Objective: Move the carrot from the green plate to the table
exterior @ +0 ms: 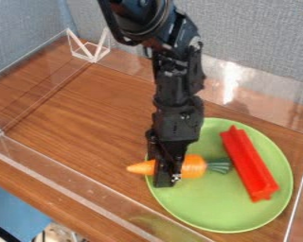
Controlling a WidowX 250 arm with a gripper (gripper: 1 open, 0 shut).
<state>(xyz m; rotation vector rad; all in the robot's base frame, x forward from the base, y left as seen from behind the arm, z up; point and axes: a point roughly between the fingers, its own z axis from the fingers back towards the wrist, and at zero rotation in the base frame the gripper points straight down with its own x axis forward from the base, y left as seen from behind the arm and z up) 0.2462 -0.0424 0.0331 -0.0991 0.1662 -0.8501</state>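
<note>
Carrot (170,170) lies directly under my hand (170,171), at the left rim of the green plate (230,213), its long axis running left to right: orange tip poking out past the rim over the surface (79,104), dark green stem end pointing toward the red block (248,166) further in on the plate. My hand points almost straight down and straddles the carrot's middle, across that axis. My fingers look drawn in against its sides, so I judge I am gripping it, though it is not yet lifted. Bare wood lies to the left.
</note>
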